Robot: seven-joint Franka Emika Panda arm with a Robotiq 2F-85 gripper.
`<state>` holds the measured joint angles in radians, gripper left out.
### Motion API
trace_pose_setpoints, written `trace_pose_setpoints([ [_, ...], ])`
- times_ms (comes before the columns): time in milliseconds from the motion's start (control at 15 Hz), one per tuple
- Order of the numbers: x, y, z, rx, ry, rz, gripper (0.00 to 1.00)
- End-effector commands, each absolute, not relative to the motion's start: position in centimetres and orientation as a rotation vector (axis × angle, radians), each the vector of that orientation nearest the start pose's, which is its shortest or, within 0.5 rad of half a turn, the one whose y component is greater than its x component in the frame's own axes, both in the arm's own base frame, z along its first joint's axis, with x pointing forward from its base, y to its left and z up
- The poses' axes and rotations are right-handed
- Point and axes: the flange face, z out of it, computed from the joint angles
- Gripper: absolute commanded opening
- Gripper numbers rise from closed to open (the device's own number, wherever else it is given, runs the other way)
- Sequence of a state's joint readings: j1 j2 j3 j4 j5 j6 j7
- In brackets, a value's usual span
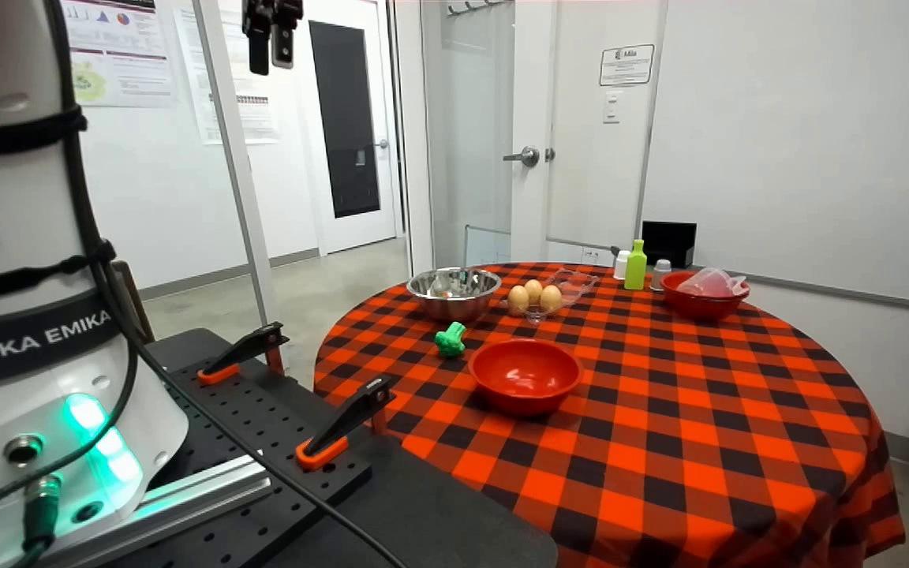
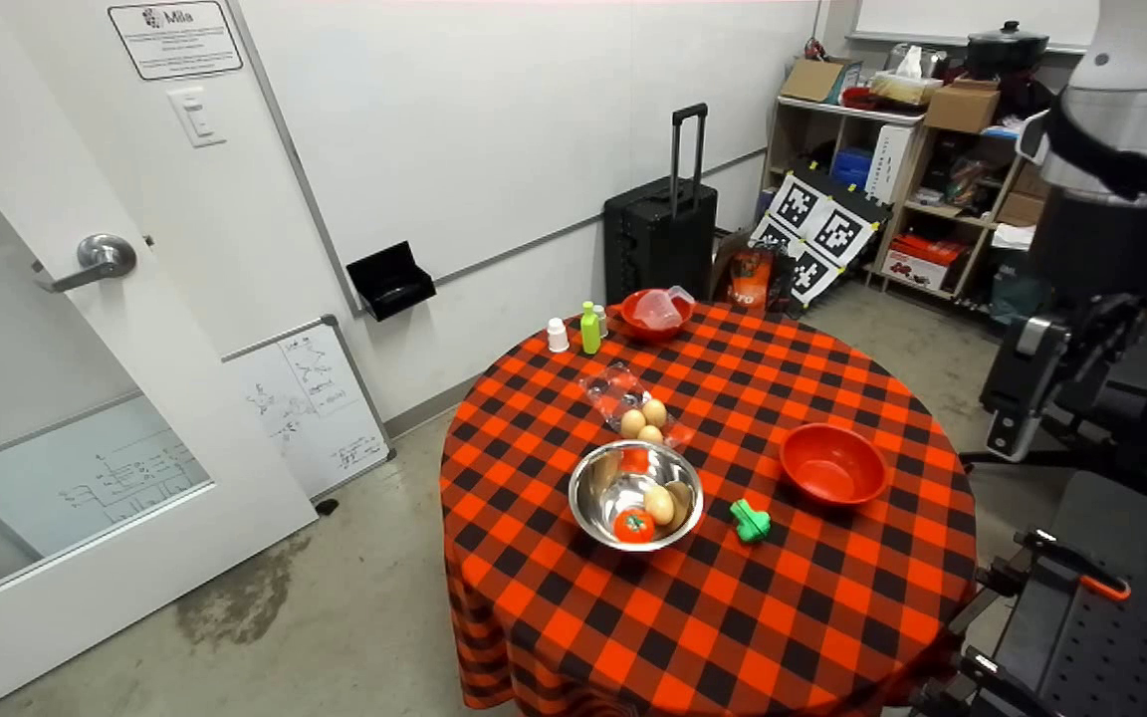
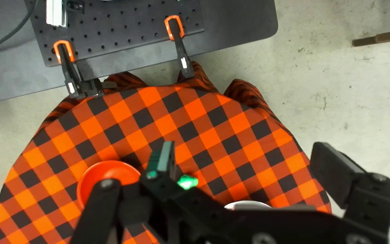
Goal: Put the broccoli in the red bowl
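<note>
In an exterior view, the bright green, lumpy, toy-like broccoli is seen lying on the round counter, draped in red-and-black checked cloth, at ten o'clock from the wide, shallow, plain orange-red bowl. A strip of cloth is left between them. The round, shiny silver metal bowl is placed at twelve o'clock from the broccoli, and the counter's edge is met sooner at nine o'clock than at three. From three to five o'clock of the orange-red bowl, a broad stretch of cloth is seen running to the edge.

In the wrist view, the black two-fingered gripper is shown with its jaws spread wide; the broccoli and orange-red bowl are partly covered by it. Toward twelve o'clock there, the counter's edge is faced by two black-and-orange clamps.

In an exterior view, a tan egg and a red tomato can be made out inside the metal bowl; in the wrist view only a pale curve of rim is shown. A darker red bowl holding a translucent plastic jug is revealed by both exterior views alone.
</note>
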<state>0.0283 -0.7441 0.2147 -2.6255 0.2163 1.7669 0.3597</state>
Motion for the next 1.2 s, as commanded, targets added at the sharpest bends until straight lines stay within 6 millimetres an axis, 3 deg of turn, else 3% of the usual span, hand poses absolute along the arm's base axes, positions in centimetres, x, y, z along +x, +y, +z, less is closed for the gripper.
trace_pose_setpoints([
  [0,33.5,8.7,42.3,-3.091,0.341,0.228,1.00],
  [333,38.1,8.4,36.1,-3.104,0.272,0.207,1.00],
  [667,42.2,7.4,29.6,-3.104,0.113,0.337,1.00],
  [1133,47.5,6.2,23.8,-3.105,0.050,0.457,1.00],
])
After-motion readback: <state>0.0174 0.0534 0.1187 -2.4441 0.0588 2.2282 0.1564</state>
